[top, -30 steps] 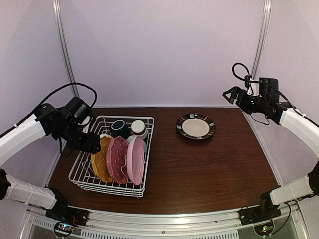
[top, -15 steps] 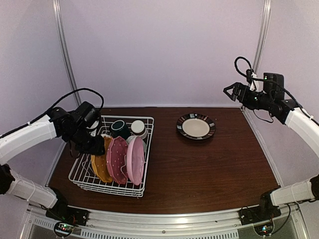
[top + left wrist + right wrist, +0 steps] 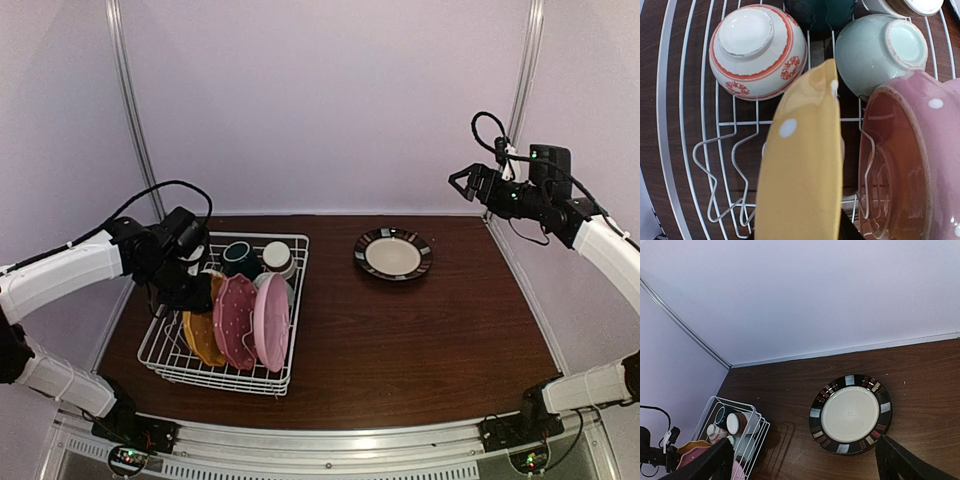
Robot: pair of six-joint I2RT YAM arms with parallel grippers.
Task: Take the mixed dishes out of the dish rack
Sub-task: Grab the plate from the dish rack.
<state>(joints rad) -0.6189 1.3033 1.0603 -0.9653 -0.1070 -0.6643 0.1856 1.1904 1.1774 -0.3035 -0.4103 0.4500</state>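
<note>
Task thing: the dish rack [image 3: 160,356] stands at the table's [image 3: 420,350] left edge. It is still loaded with three upright plates in its near slots and cups and bowls along its far side.
Already out: one dark-rimmed plate [image 3: 393,254] lies flat near the table's far edge, well apart from the rack.
What changed: over the last second the left arm has lowered a little over the rack's left end, and the left hand [image 3: 188,288] is now down over the leftmost plate.
Left hand: it sits at the top rim of the yellow plate [image 3: 800,170]. In the wrist view the rim fills the middle and hides the fingers, so I cannot tell whether the hand has clamped the plate or only straddles it.
Yellow plate: still upright in its slot, not lifted.
Neighbours: the pink dotted plate [image 3: 910,165] stands just beside the yellow one on its right, and the light pink plate [image 3: 272,320] comes after that. The red-patterned bowl [image 3: 757,52] and the pale green bowl [image 3: 880,45] sit upturned just behind.
Right hand: the right hand [image 3: 462,185] has shifted only a little. It is spread wide and holds nothing, high above the table's far right corner.
Meaning: the yellow plate looks like the next dish to come out. A straight upward lift should clear the wire slot and the dotted plate.
Left to do: most of the unloading.
</note>
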